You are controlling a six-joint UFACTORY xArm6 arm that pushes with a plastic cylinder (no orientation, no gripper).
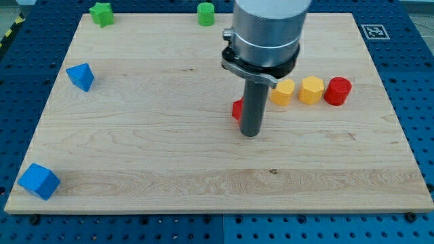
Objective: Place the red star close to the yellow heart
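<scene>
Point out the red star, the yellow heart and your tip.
red star (237, 110), camera view: the sliver showing left of the rod; the rest is hidden.
yellow heart (282, 91), camera view: its top face, partly behind the rod's mount.
my tip (251, 133), camera view: the rod's very end, beside the red star.

One camera looks down at a slant from the near edge across the whole wooden board (135, 169)

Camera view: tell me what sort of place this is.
Probably a robotics lab bench. A wooden board lies on a blue perforated table, a printed marker tag sits at the board's corner, and my tip stands beside a red block among small coloured blocks.
</scene>
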